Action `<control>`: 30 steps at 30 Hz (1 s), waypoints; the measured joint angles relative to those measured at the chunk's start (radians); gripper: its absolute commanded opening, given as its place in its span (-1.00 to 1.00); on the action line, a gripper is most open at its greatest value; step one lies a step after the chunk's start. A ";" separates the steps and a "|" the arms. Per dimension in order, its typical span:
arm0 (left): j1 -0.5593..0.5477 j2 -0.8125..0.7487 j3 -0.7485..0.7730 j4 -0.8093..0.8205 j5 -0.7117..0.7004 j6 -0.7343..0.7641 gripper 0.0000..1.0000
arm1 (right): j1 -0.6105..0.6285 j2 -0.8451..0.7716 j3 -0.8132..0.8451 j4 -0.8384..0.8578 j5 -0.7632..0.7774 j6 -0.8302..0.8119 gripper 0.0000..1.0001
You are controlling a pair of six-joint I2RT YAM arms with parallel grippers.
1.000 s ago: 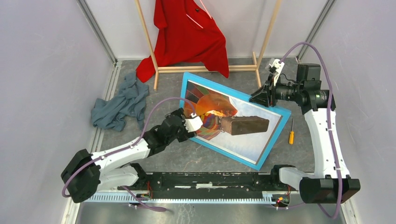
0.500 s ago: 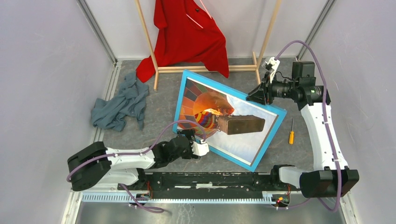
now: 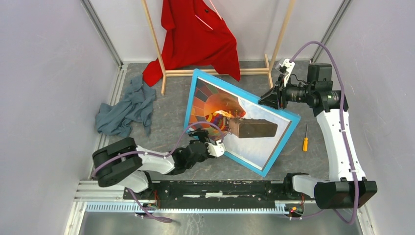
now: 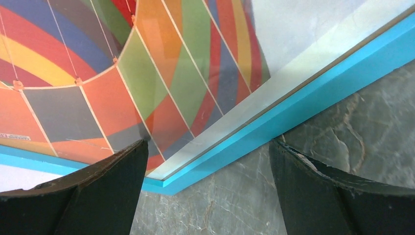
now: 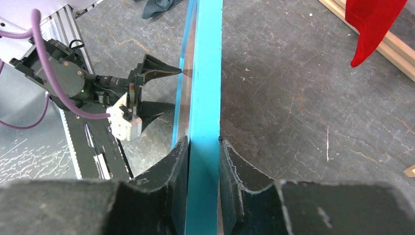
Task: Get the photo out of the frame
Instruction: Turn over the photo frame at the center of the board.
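Note:
The frame [image 3: 284,143], light blue, stands tilted on its near edge on the grey floor, with the balloon photo [image 3: 215,105] in it facing up and toward the near side. My right gripper [image 3: 268,101] is shut on the frame's raised far edge; in the right wrist view the blue edge [image 5: 205,73] sits pinched at the gripper [image 5: 203,147]. My left gripper [image 3: 215,142] is open and empty, low at the frame's near-left corner. In the left wrist view the blue border [image 4: 293,129] and the photo [image 4: 161,78] lie just beyond the gripper [image 4: 208,166], apart from it.
A red shirt [image 3: 200,34] hangs on a wooden rack [image 3: 279,39] at the back. A grey-blue cloth [image 3: 125,110] lies at the left. A yellow-handled screwdriver [image 3: 305,139] lies right of the frame. Walls close in on both sides.
My left gripper has drawn off the photo's face and moved down and nearer, to the frame's near-left corner. My right gripper still holds the frame tilted up.

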 measured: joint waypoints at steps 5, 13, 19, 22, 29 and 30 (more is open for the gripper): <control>-0.003 0.102 0.069 0.034 -0.066 0.000 0.96 | 0.004 -0.034 0.000 0.007 -0.001 0.000 -1.00; -0.005 0.209 0.148 0.076 -0.135 0.000 0.96 | 0.011 -0.074 -0.003 0.019 -0.005 -0.004 -0.74; -0.009 0.232 0.153 0.106 -0.158 0.001 0.96 | 0.012 -0.085 -0.007 0.019 -0.004 -0.016 -0.55; -0.009 0.237 0.154 0.116 -0.162 0.002 0.96 | 0.012 -0.088 -0.008 0.019 -0.004 -0.019 -0.51; -0.011 0.257 0.156 0.149 -0.180 0.017 0.96 | 0.017 -0.102 -0.022 0.024 -0.021 -0.032 -0.22; -0.011 0.260 0.158 0.151 -0.183 0.020 0.95 | 0.018 -0.104 -0.025 0.024 -0.031 -0.035 -0.20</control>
